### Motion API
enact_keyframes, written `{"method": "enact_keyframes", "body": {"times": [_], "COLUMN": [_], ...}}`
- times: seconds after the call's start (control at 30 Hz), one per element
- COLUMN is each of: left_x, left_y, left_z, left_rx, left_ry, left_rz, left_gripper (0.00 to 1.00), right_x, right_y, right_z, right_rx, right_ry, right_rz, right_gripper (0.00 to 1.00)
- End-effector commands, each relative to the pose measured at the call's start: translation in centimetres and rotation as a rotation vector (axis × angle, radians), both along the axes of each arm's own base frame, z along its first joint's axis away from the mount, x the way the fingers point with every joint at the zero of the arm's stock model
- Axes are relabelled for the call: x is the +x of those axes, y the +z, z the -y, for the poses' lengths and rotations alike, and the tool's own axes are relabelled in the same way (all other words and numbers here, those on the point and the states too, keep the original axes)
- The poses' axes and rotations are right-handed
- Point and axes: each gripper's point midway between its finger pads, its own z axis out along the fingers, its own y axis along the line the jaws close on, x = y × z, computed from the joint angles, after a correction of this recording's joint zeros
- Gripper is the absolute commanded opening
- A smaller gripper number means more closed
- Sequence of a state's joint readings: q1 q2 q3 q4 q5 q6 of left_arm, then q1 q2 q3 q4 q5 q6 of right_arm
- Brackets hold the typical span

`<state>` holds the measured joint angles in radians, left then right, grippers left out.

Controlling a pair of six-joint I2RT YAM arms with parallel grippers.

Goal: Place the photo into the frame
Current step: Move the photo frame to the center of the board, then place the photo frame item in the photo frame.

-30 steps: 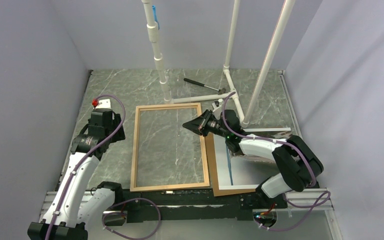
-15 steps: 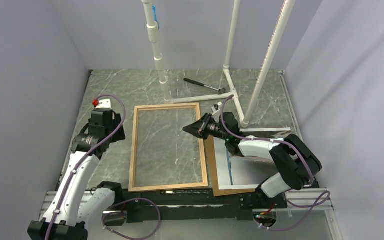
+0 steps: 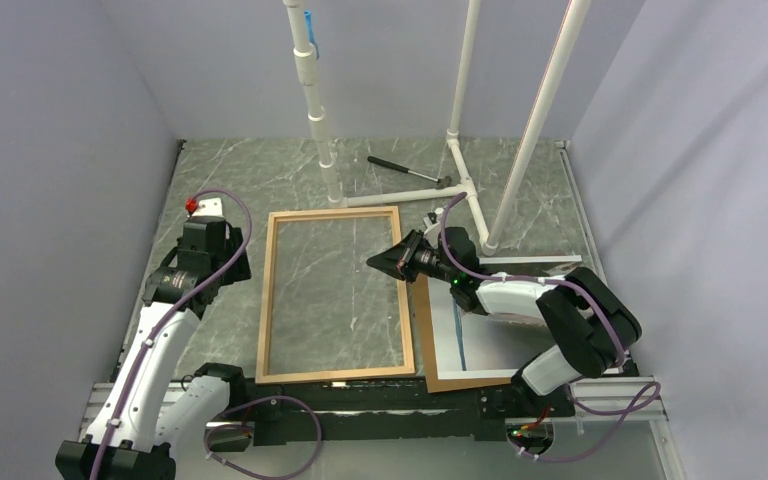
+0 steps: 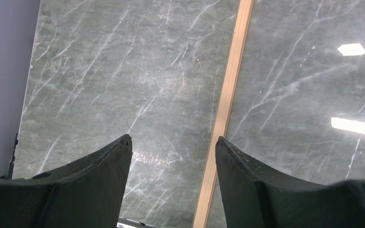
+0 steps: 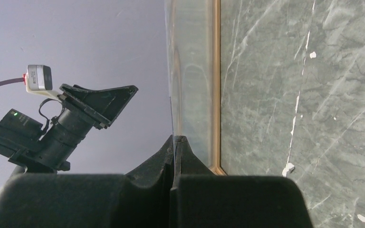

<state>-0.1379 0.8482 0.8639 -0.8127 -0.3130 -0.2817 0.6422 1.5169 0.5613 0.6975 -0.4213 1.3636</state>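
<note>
Room on the left, clutter at the back
From the frame (image 3: 265, 300): bare table (image 3: 230, 180) at 9 o'clock, where my left gripper (image 4: 173, 142) hangs open; white pipes (image 3: 312, 90) and a hammer (image 3: 405, 170) bar 12 o'clock; my right arm (image 3: 520, 295) covers the brown board (image 3: 423, 335) at 3 o'clock.

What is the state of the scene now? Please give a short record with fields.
frame: flat on table, centre, nothing in it
photo: right of frame, on a brown board, partly under right arm
left gripper: open, above table by frame's left rail
right gripper: shut, at frame's right rail, far end
hammer: at the back, untouched
</note>
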Motion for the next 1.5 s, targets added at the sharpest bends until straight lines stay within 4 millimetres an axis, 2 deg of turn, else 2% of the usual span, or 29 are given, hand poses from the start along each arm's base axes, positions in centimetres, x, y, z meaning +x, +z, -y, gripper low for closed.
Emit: {"method": "enact_keyframes", "body": {"times": [0.0, 0.37, 0.53, 0.77, 0.97, 1.13, 1.27, 1.47], "left_x": [0.5, 0.7, 1.1, 1.6, 1.8, 1.8, 1.7, 1.4], "left_y": [0.4, -0.3, -1.2, -4.1, -8.7, -11.5, -12.0, -12.3], "left_z": [-0.3, 0.1, 0.9, 2.9, 5.6, 6.7, 7.7, 8.0], "left_rx": [0.016, 0.003, -0.022, -0.108, -0.280, -0.349, -0.399, -0.416], "left_ry": [0.004, -0.016, -0.052, -0.079, -0.022, -0.001, -0.045, -0.054], "left_rz": [0.020, -0.009, -0.047, -0.194, -0.349, -0.372, -0.345, -0.346], "left_gripper": [0.69, 0.69, 0.69, 0.66, 0.62, 0.60, 0.60, 0.59], "right_x": [-0.5, -0.4, -0.1, 0.5, 0.6, 0.6, 0.6, 0.6], "right_y": [0.9, 1.1, 1.7, 2.2, 1.8, 1.0, 0.3, -0.3], "right_z": [-0.3, -1.1, -1.4, -1.6, -1.7, -1.6, -1.4, -1.6], "right_rx": [0.031, 0.047, 0.060, 0.048, 0.062, 0.054, 0.052, 0.066], "right_ry": [0.034, 0.080, 0.081, 0.077, 0.075, 0.073, 0.072, 0.086], "right_rz": [0.040, 0.071, 0.085, 0.109, 0.105, 0.108, 0.103, 0.096], "right_gripper": [0.00, 0.00, 0.00, 0.00, 0.00, 0.00, 0.00, 0.00]}}
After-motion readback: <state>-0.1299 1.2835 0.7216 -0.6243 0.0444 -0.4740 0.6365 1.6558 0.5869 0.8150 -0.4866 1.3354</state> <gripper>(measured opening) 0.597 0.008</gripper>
